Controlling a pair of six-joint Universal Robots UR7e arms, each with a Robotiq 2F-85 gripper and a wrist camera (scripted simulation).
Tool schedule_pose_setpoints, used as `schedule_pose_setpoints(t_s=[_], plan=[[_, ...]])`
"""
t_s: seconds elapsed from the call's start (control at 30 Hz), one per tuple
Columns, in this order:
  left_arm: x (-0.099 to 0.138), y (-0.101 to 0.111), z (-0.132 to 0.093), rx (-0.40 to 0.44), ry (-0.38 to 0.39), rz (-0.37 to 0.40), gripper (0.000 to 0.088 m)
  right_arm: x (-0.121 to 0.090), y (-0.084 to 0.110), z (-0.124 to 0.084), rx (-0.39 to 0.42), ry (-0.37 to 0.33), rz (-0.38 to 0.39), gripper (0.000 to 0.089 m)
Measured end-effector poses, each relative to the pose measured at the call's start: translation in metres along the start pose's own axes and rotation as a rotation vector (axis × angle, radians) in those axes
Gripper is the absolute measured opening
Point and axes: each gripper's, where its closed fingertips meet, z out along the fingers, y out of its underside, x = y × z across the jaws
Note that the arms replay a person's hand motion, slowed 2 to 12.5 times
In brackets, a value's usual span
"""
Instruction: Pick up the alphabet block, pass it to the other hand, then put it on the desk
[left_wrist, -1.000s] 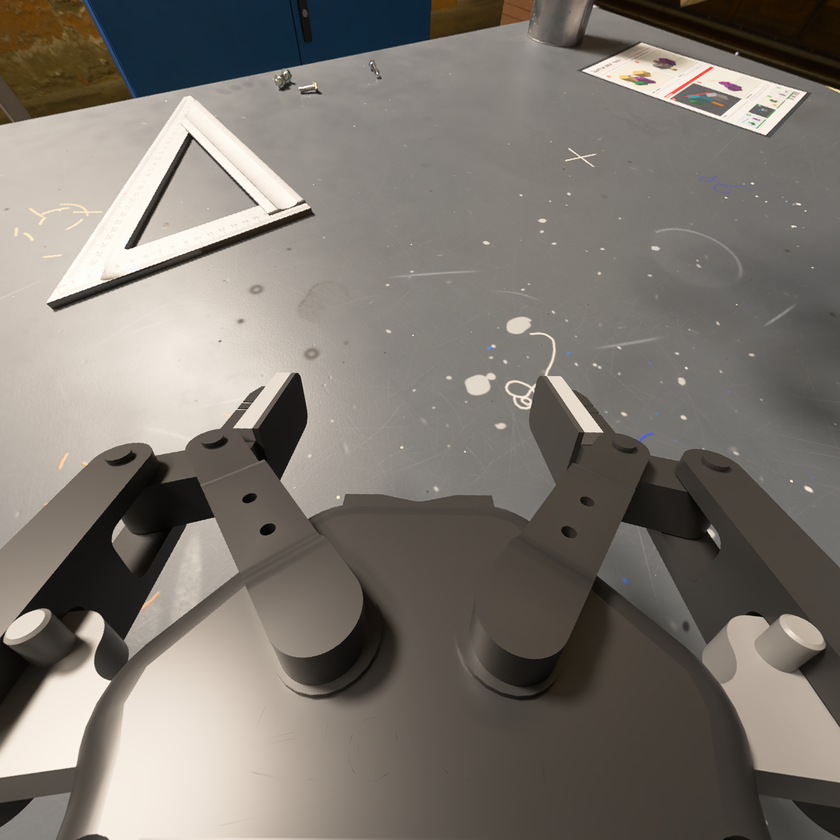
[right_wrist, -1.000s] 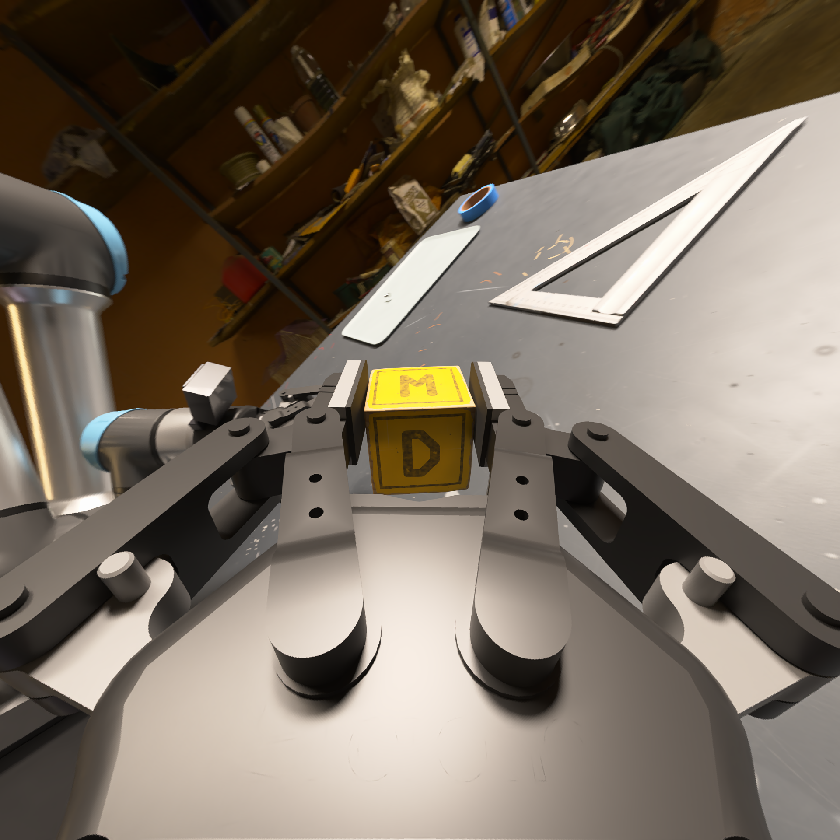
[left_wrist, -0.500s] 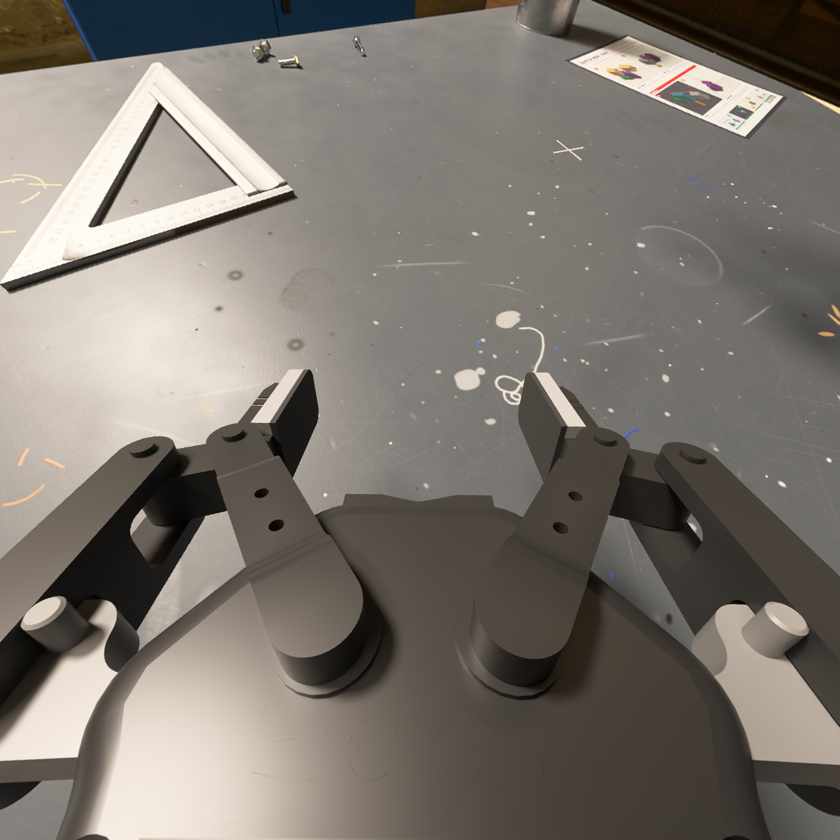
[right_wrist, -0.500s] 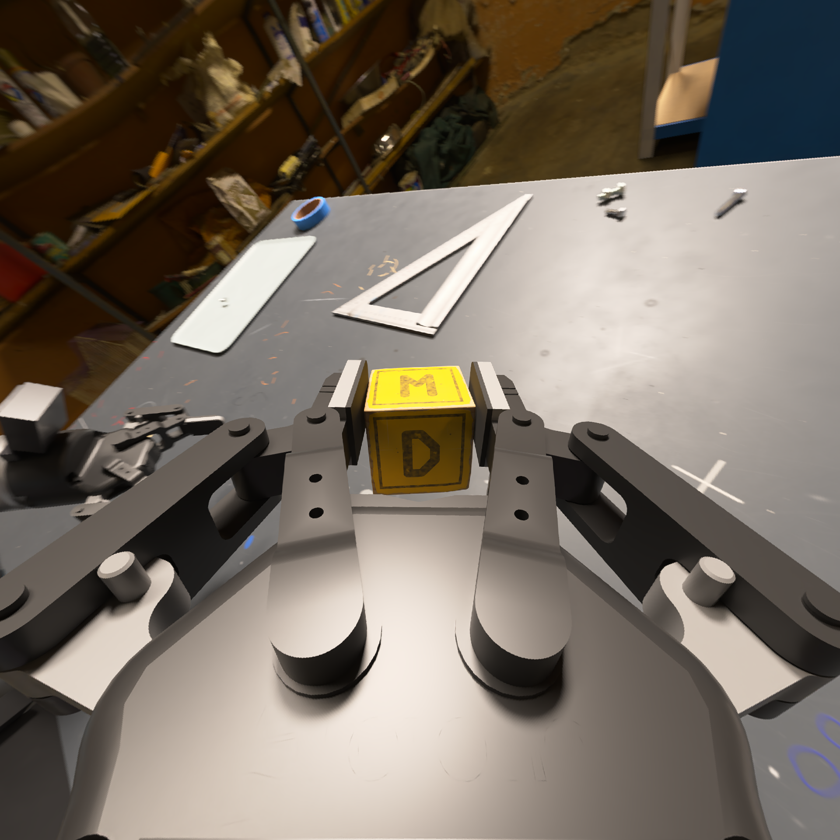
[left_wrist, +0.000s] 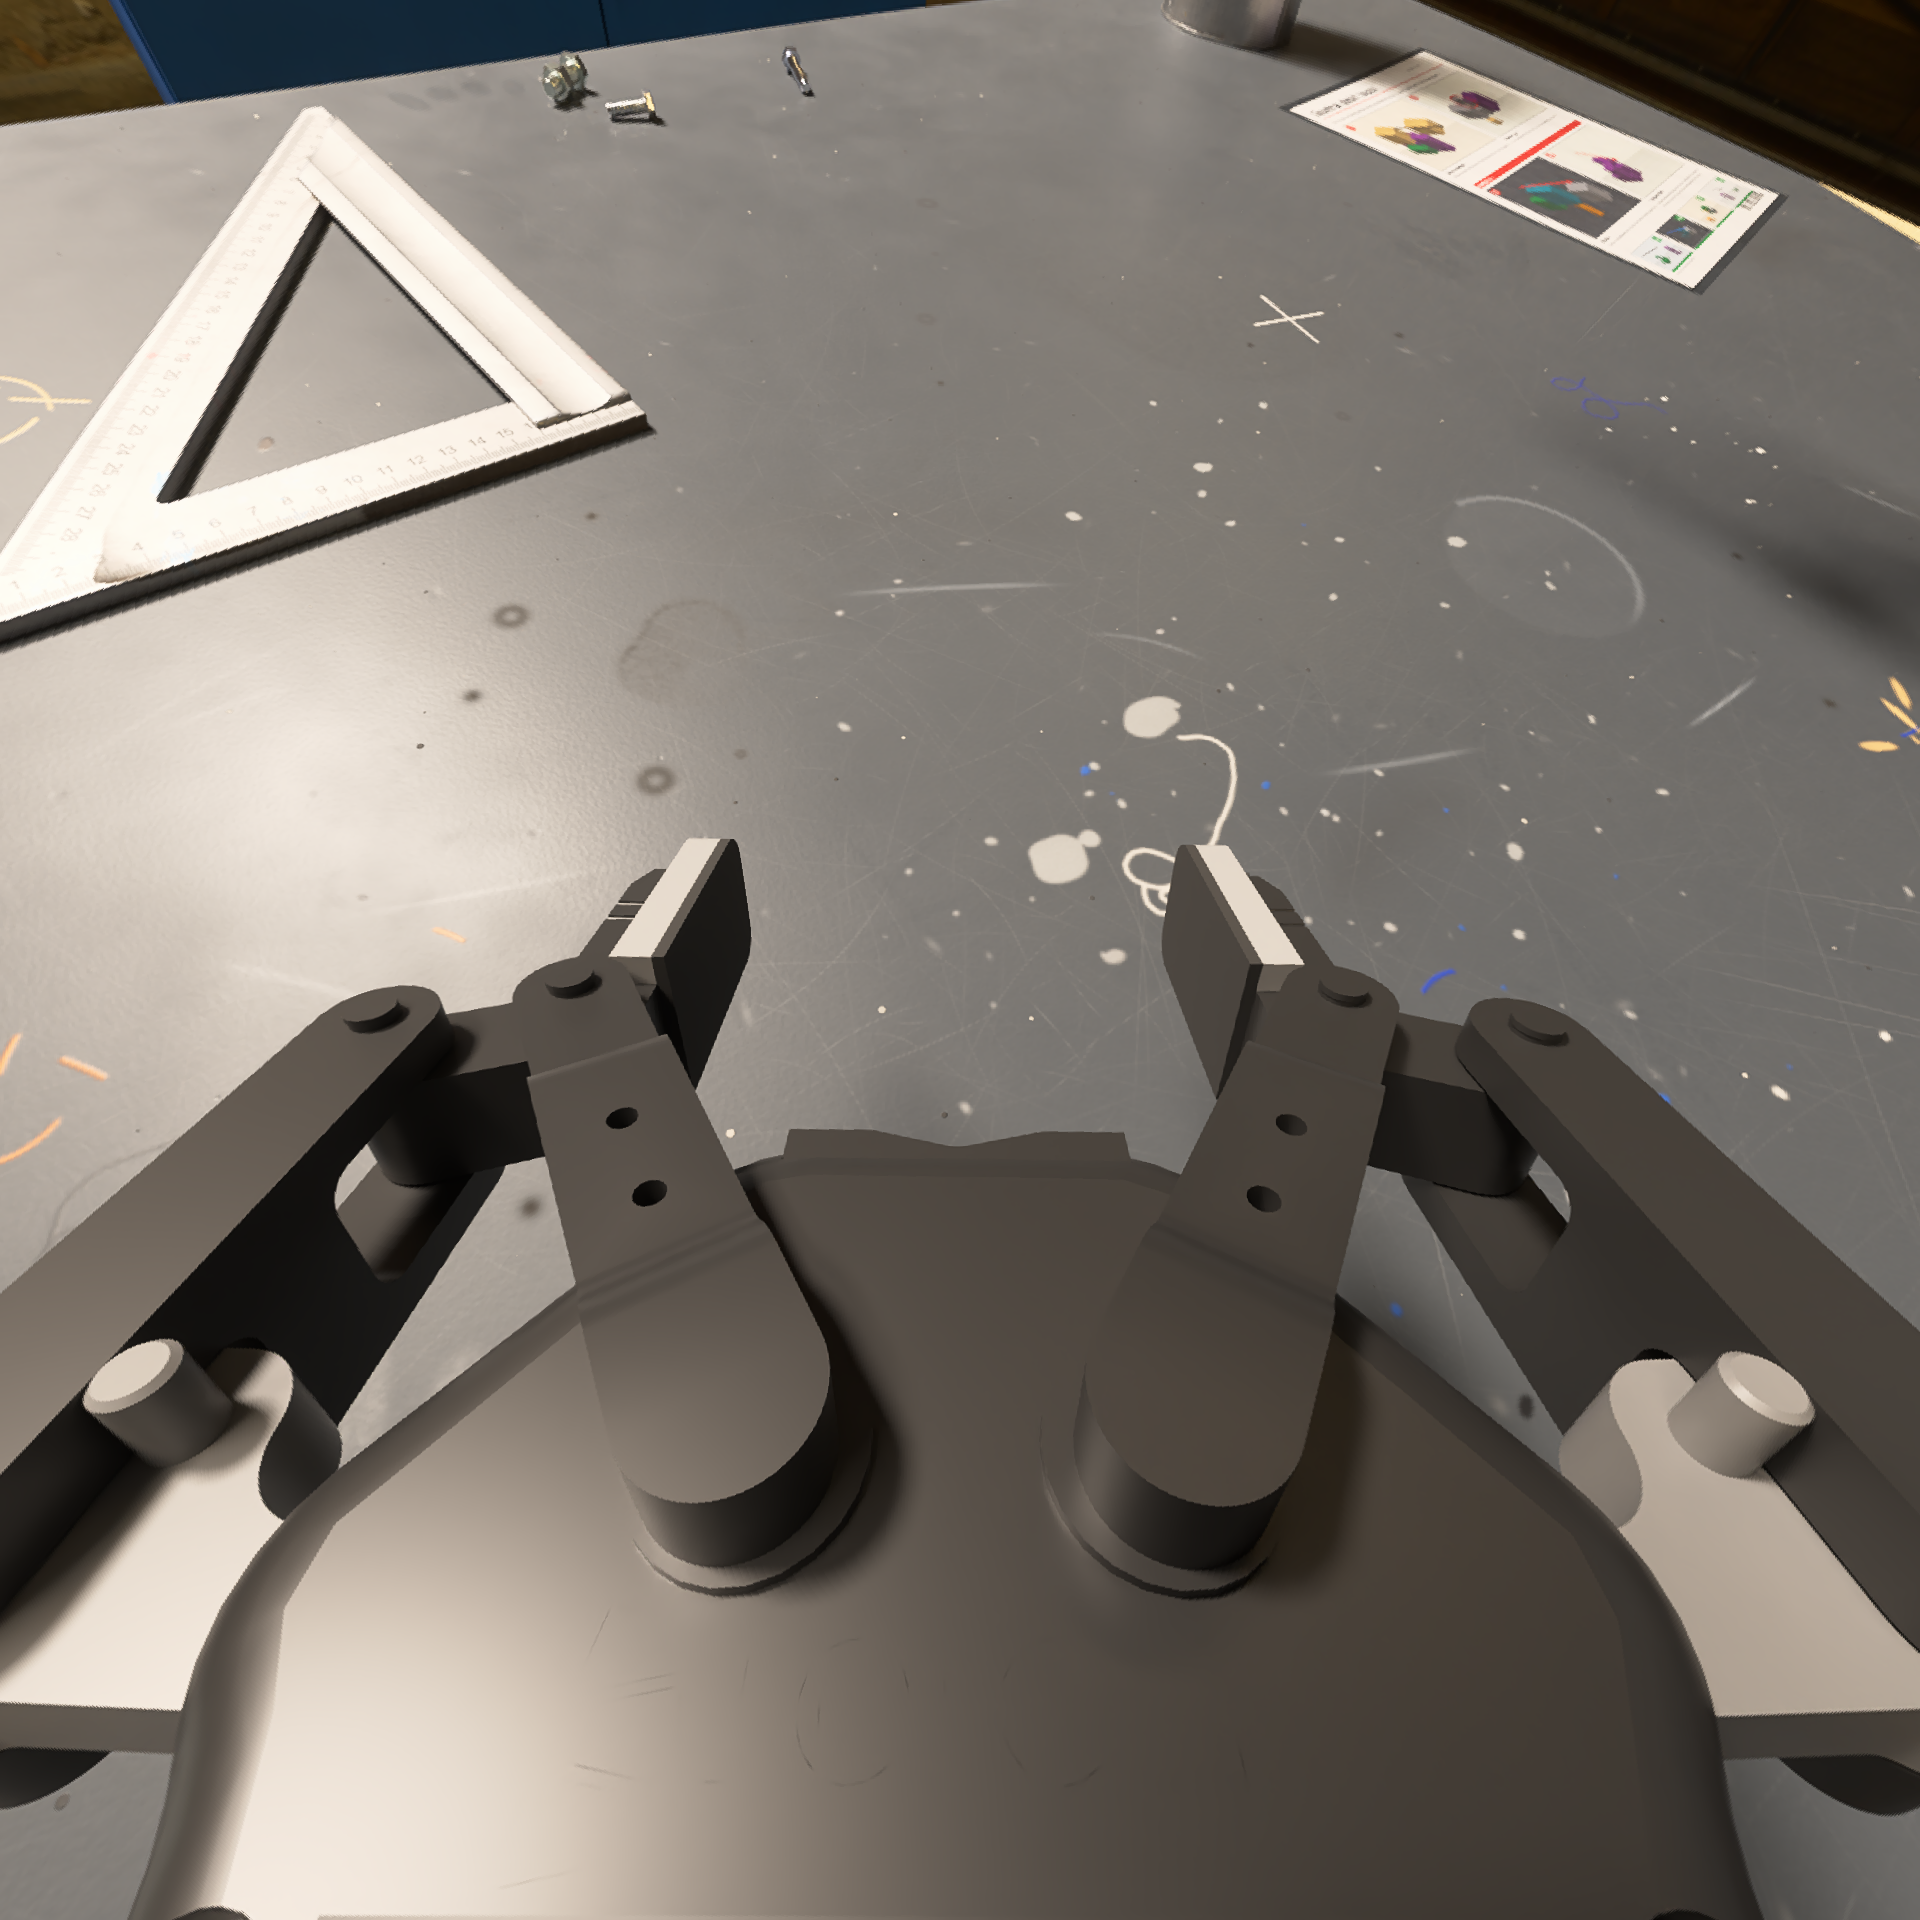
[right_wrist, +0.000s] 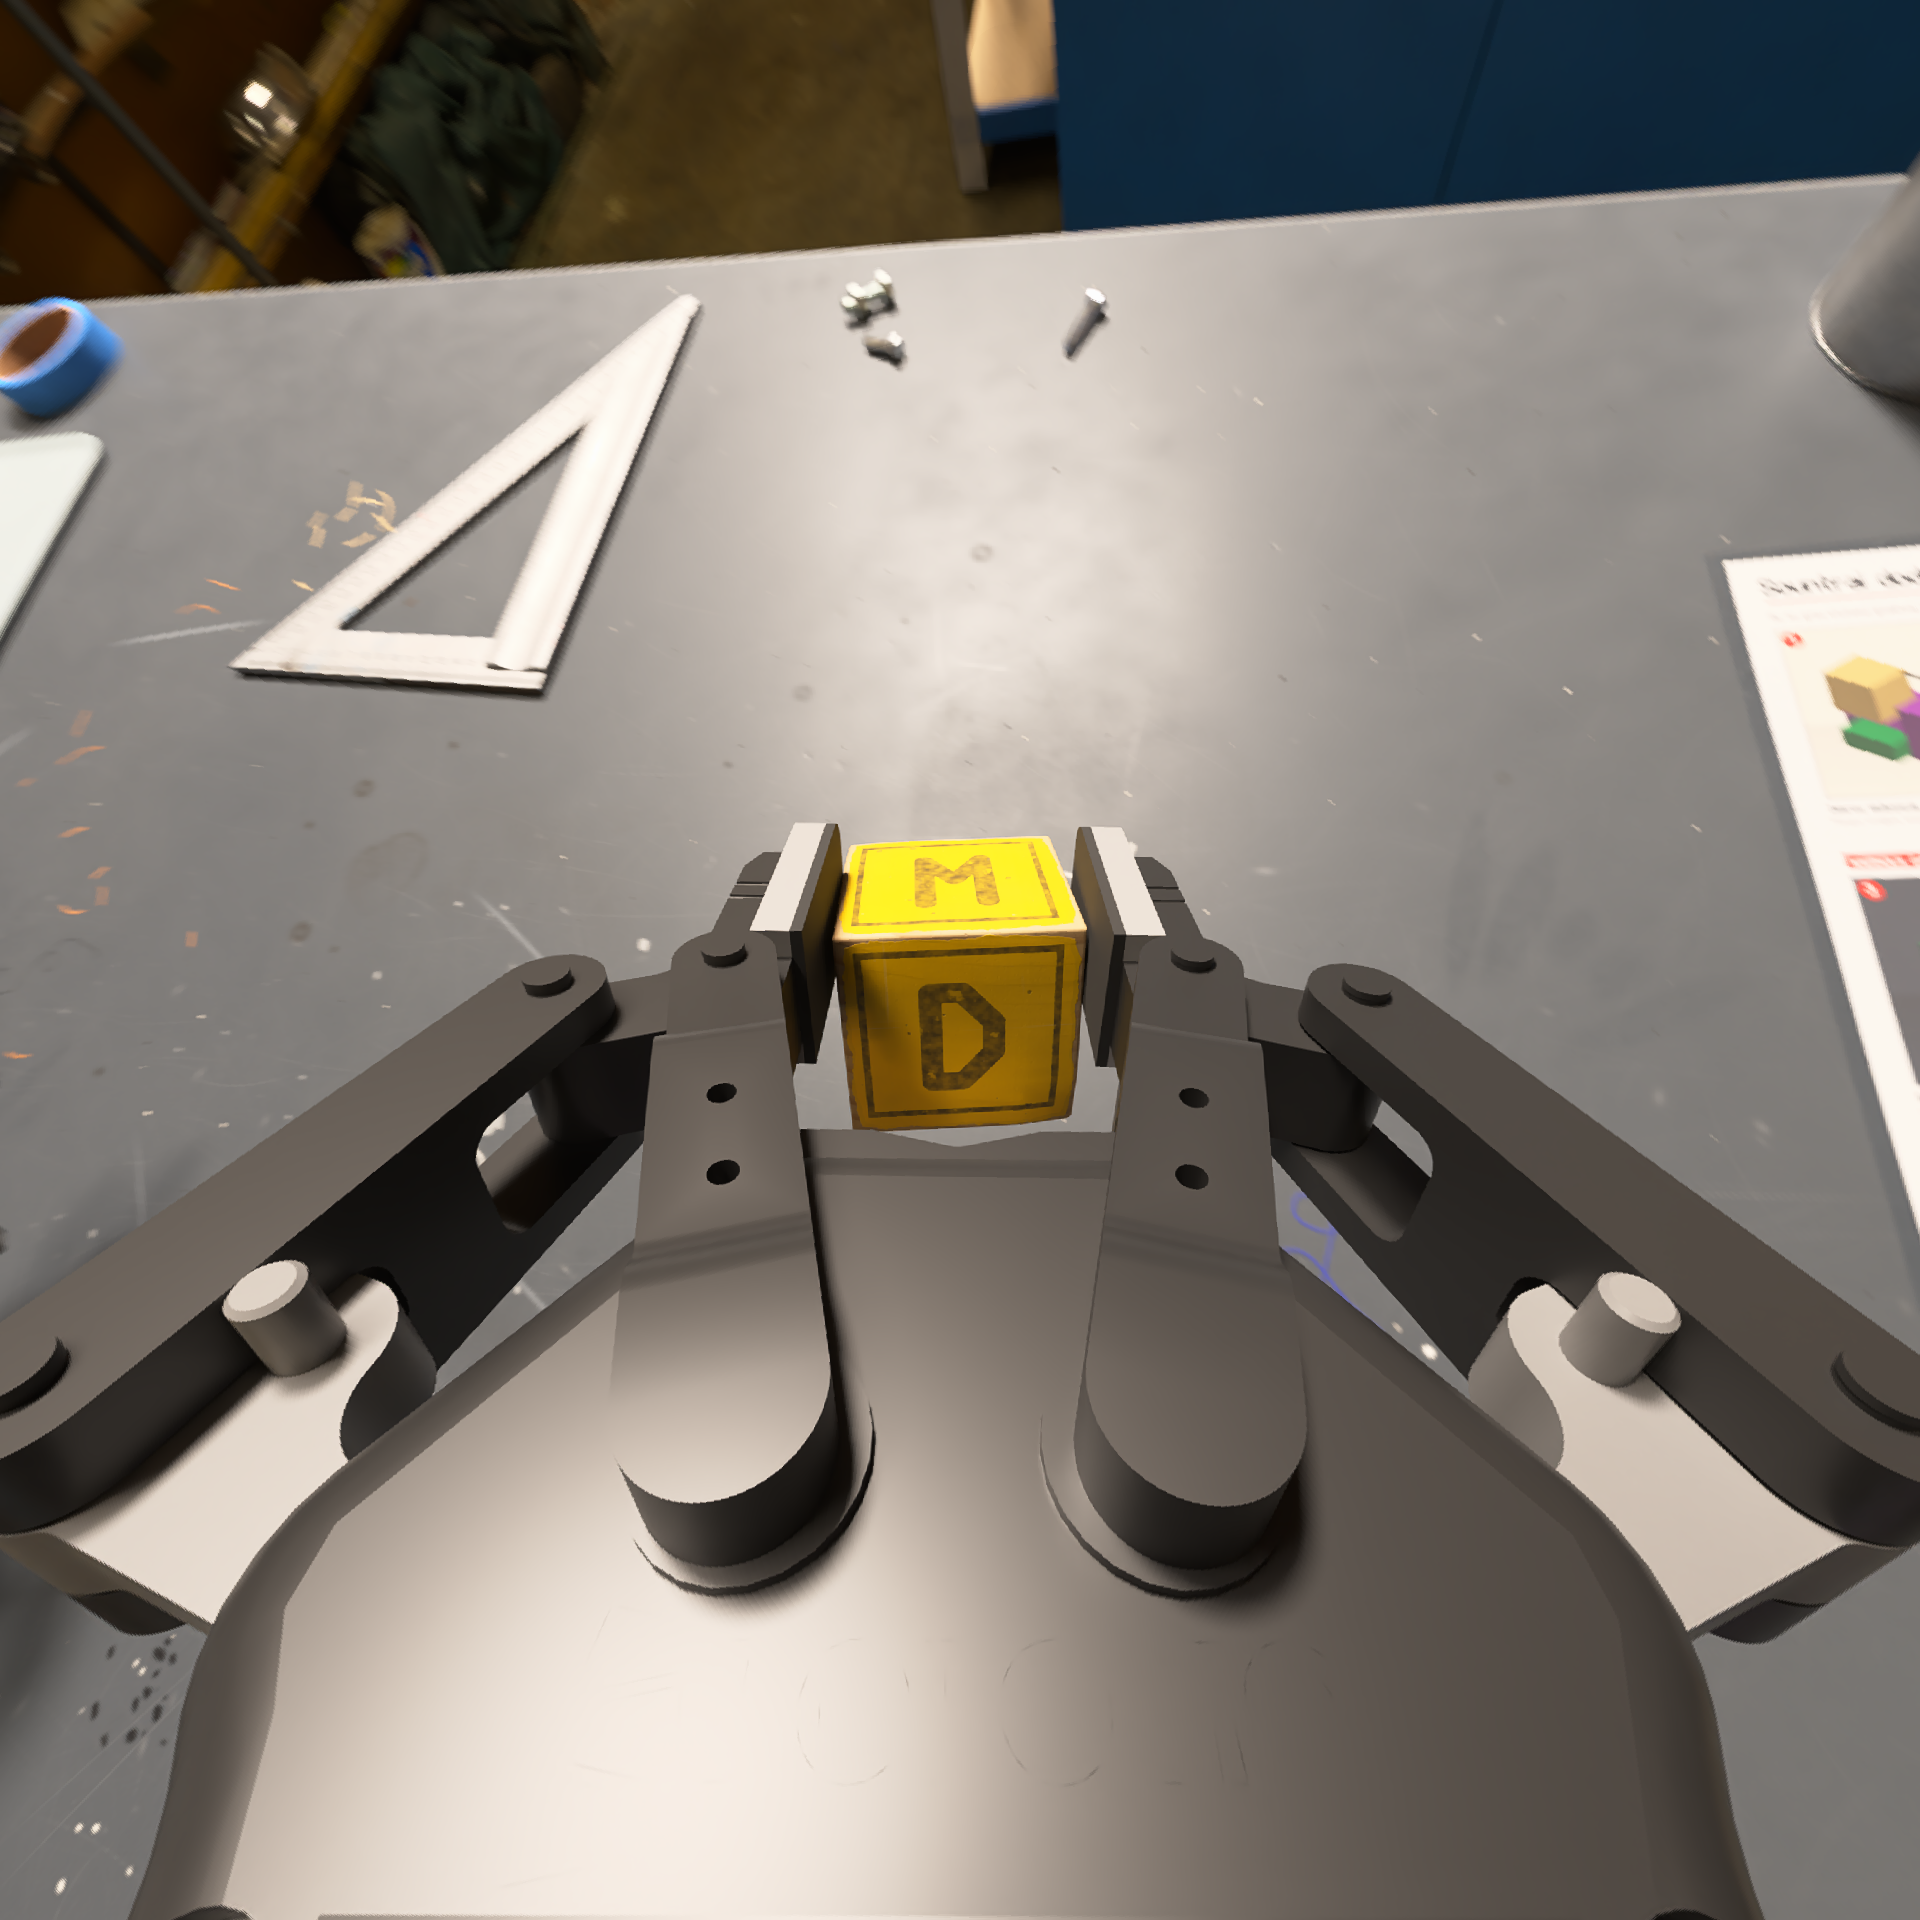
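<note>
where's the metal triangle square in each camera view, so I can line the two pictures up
Left wrist view: the triangle square lies flat at upper left, cut by the left edge.
Right wrist view: it lies at upper left, narrower, beyond the gripped block.
Shared landmark: the loose screws past its far tip.

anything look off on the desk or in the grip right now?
Nothing stands out. The right gripper holds the yellow alphabet block squarely between its pads, clear of the desk. The left gripper is open and empty. The set square and screws lie flat.
</note>
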Motion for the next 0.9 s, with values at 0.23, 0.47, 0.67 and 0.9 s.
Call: schedule_pose_setpoints(t_s=[0.23, 0.47, 0.67, 0.9], plan=[[0.0, 0.003, 0.001, -0.012, -0.004, 0.015, 0.0674, 0.037, 0.018, 0.004, -0.125, 0.145, 0.024, 0.0396], [0.002, 0.005, 0.002, -0.021, -0.001, 0.025, 0.0647, 0.062, 0.036, 0.011, -0.23, 0.228, 0.052, 0.0396], [0.004, 0.005, 0.003, -0.024, 0.008, 0.027, 0.0646, 0.075, 0.054, 0.02, -0.31, 0.252, 0.082, 0.0396], [0.007, 0.006, 0.004, -0.031, 0.02, 0.027, 0.0644, 0.085, 0.071, 0.03, -0.391, 0.264, 0.096, 0.0396]])
